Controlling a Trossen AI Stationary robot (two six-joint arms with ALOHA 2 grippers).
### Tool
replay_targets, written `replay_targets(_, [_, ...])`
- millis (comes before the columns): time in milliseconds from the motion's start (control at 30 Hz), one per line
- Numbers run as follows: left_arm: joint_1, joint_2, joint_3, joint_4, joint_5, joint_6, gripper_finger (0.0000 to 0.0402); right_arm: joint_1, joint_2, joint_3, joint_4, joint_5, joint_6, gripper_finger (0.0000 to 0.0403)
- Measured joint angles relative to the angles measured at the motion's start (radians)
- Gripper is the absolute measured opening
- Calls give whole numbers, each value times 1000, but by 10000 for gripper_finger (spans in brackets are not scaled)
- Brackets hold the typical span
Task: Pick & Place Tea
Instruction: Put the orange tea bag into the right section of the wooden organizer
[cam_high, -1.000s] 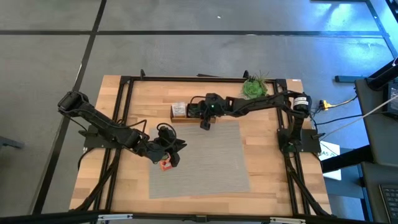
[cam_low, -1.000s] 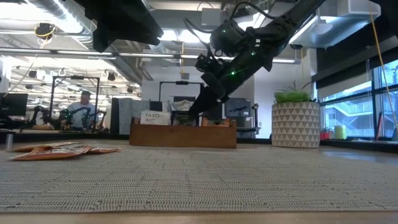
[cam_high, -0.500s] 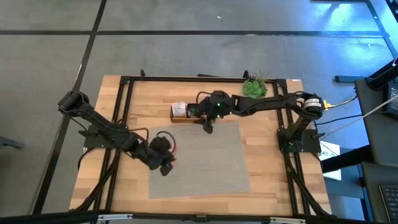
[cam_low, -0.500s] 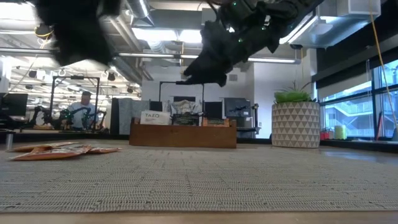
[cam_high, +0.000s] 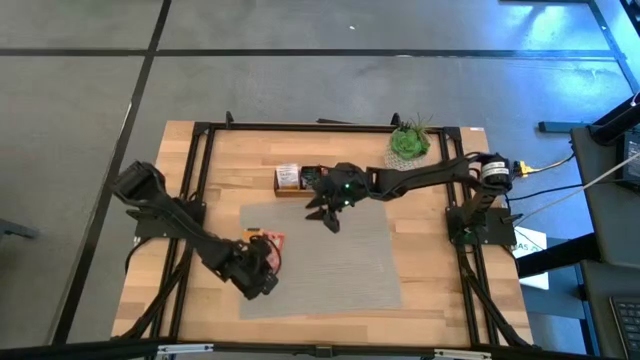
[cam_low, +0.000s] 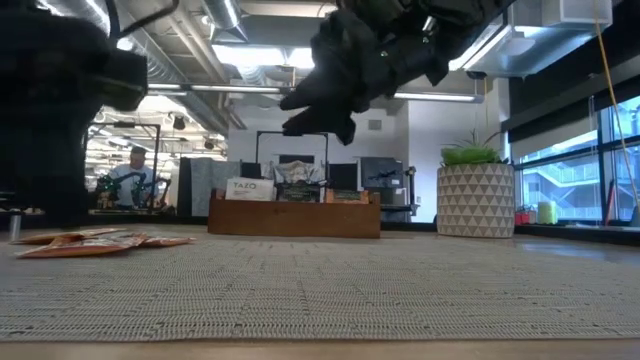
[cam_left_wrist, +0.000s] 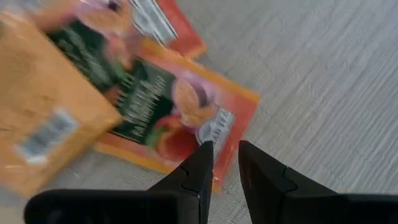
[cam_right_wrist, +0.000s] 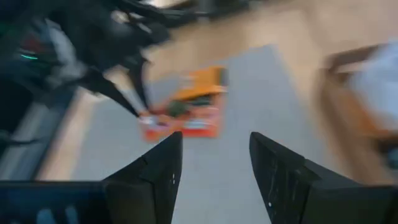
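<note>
On the bench's left, the left end effector (cam_high: 262, 278) hangs low over the grey mat (cam_high: 340, 270), its dark fingers (cam_left_wrist: 198, 171) drawn close with only a narrow slot between them and nothing caught there. Just ahead of the tips lies the tea: a small heap of orange sachets (cam_left_wrist: 174, 112) flat on the mat's left edge, seen from above as a patch of orange (cam_high: 266, 240) and from table height as a low pile (cam_low: 95, 240). The step in hand looks like a pick from this heap; the next move likely calls for settling the tips over one sachet's edge and lifting it clear of its neighbours.

At centre, the wooden tray (cam_low: 295, 214) stands at the mat's far edge with a few sachets already upright inside. Above the mat just in front of it hovers the right end effector (cam_high: 328, 213), fingers (cam_right_wrist: 158, 171) spread apart and empty, pointed back toward the heap.

To the right, a potted plant (cam_low: 475, 195) sits on the pale wood bench (cam_high: 430, 280). Beyond lies an open office, where a seated person (cam_low: 130, 175) works at a distant desk.
</note>
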Motion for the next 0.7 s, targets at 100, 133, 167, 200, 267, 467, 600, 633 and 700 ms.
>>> replay_targets(100, [-1, 33, 0, 44, 35, 19, 72, 15, 38, 1, 57, -59, 45, 188])
replay_targets(133, [-3, 40, 0, 54, 37, 28, 72, 20, 50, 1, 65, -59, 62, 188])
replay_targets(167, [-6, 42, 0, 55, 40, 37, 72, 24, 63, -1, 78, -60, 76, 188])
replay_targets(200, [-7, 48, 1, 58, 37, 42, 72, 25, 75, 0, 97, -60, 92, 188])
replay_targets(267, [-11, 50, 2, 55, 32, 39, 72, 23, 90, -1, 105, -64, 127, 188])
replay_targets(467, [-20, 51, 1, 55, 30, 110, 72, 23, 137, 26, 98, -107, 193, 188])
replay_targets(600, [-20, 54, 1, 57, 27, 229, 72, 29, 208, 102, 105, -198, 239, 188])
replay_targets(633, [-17, 54, 1, 58, 30, 255, 72, 30, 227, 121, 97, -213, 246, 189])
replay_targets(700, [-6, 56, 2, 58, 41, 289, 72, 36, 274, 170, 94, -234, 246, 189])
